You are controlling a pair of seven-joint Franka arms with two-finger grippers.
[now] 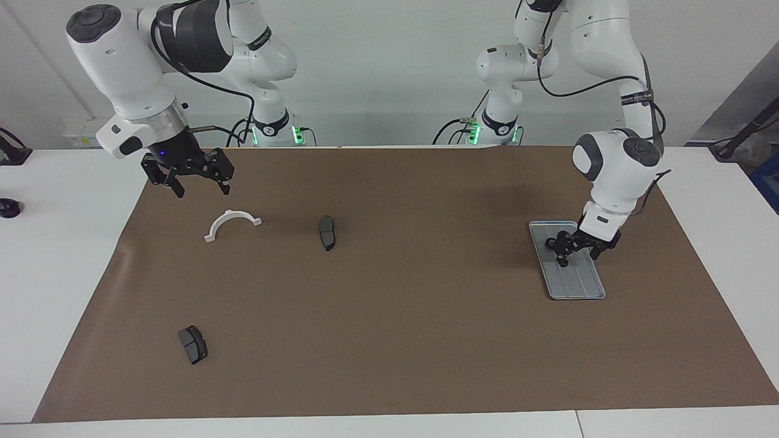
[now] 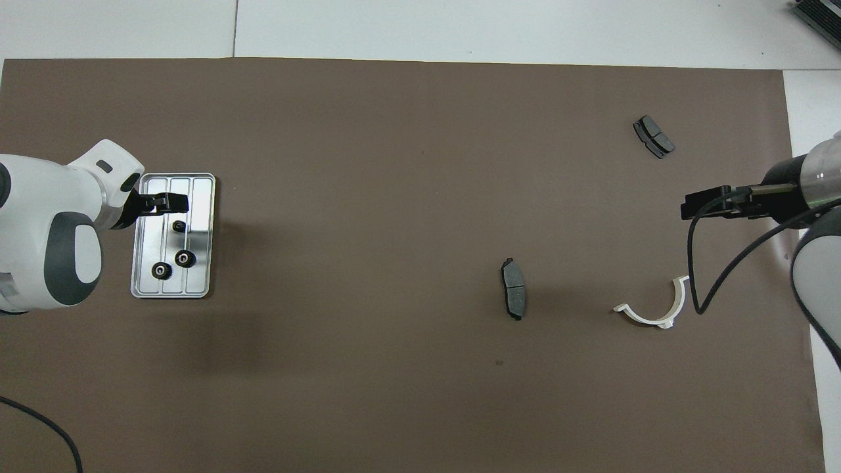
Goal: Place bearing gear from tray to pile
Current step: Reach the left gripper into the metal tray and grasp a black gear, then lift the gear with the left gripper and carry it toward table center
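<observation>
Left fingers: we find them spread, low over the tray; gears beneath
Right fingers: we note them spread, waiting, raised over the desk

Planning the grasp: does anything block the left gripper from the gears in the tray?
Nothing visible does. The left gripper hangs over the tray, and the three gears lie uncovered in it.

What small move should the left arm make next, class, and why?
Probably lower the left tool onto one bearing gear and close. It hangs over the tray, three gears lie loose there, and nothing is held. The right tool waits over the mat.
</observation>
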